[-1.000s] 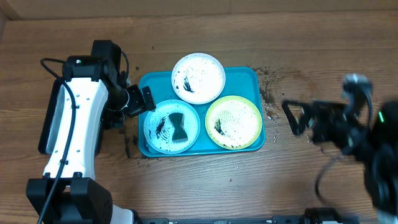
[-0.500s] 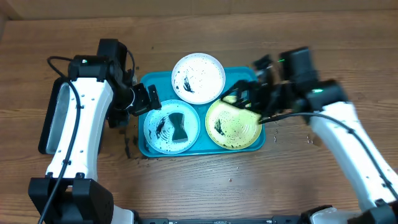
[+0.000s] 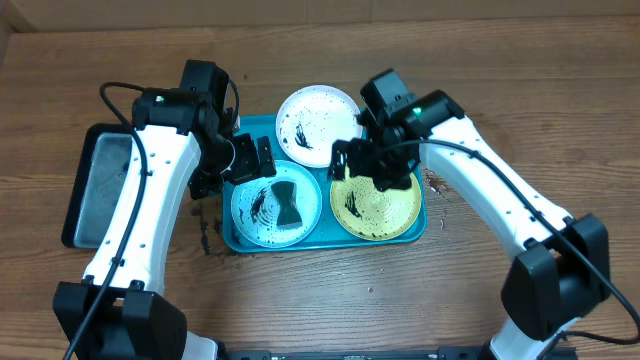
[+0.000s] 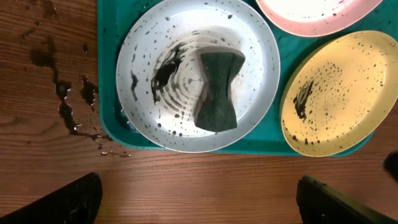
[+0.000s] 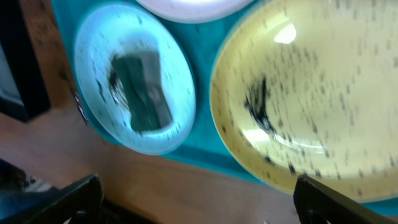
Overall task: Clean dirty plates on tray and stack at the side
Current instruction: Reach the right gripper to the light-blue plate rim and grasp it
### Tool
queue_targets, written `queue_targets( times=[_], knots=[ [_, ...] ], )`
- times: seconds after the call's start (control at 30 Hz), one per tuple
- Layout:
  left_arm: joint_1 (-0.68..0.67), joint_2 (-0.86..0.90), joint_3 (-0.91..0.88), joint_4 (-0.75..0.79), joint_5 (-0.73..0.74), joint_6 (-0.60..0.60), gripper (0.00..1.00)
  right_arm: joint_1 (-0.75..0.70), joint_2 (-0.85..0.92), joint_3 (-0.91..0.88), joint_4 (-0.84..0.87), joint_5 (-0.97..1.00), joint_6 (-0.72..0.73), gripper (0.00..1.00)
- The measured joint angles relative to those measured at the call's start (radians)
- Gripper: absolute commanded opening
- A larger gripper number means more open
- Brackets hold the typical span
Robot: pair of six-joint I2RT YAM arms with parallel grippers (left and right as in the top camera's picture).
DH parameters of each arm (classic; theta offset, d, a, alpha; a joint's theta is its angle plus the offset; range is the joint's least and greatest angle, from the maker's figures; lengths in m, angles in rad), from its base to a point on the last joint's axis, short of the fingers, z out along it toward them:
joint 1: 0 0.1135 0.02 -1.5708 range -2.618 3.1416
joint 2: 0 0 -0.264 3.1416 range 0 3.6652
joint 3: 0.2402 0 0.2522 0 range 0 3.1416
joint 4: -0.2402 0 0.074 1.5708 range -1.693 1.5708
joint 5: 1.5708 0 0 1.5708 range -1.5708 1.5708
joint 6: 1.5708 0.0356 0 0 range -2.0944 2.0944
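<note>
White plate (image 5: 189, 7) cut off; R-wrist view blurred.

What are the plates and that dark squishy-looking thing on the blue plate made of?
The yellow-green plate looks like smooth, glossy plastic: light glints off it. The light blue plate seems the same. The dark thing on it looks like a dull, matte sponge, pinched in the middle; it might be foam or cloth.

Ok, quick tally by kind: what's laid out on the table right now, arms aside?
Plates: 3 (white, light blue, yellow-green)
Sponge: 1, lying on the light blue plate
Teal tray: 1
Black tray: 1
Total: 6
</note>
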Motion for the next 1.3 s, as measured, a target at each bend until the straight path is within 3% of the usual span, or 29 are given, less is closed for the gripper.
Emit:
queue_targets(
  times=[0.23,0.37,0.43,0.9,1.0,1.13,1.27,1.3],
  knots=[
    [-0.003,0.0,0.0,-0.006,-0.002,0.0,1.0,0.024,0.005,0.013,0.198,0.054,0.036,0.97],
    [-0.003,0.0,0.0,-0.013,-0.031,0.0,1.0,0.069,0.005,0.012,0.254,0.104,0.036,0.68],
    [-0.003,0.0,0.0,-0.014,-0.05,0.0,1.0,0.087,0.005,0.006,0.28,0.129,0.047,0.62],
    [-0.003,0.0,0.0,-0.019,-0.079,-0.001,1.0,0.166,0.006,-0.238,0.562,0.24,0.103,0.61],
    [-0.003,0.0,0.0,-0.019,-0.079,-0.001,1.0,0.166,0.01,-0.25,0.578,0.241,0.108,0.65],
    [-0.003,0.0,0.0,-0.02,-0.079,-0.001,1.0,0.166,0.032,-0.25,0.585,0.237,0.111,0.64],
    [-0.003,0.0,0.0,-0.02,-0.079,-0.001,1.0,0.166,0.077,-0.25,0.586,0.206,0.102,0.5],
    [-0.003,0.0,0.0,-0.02,-0.079,-0.001,1.0,0.166,0.092,-0.25,0.587,0.2,0.093,0.5]
  ],
)
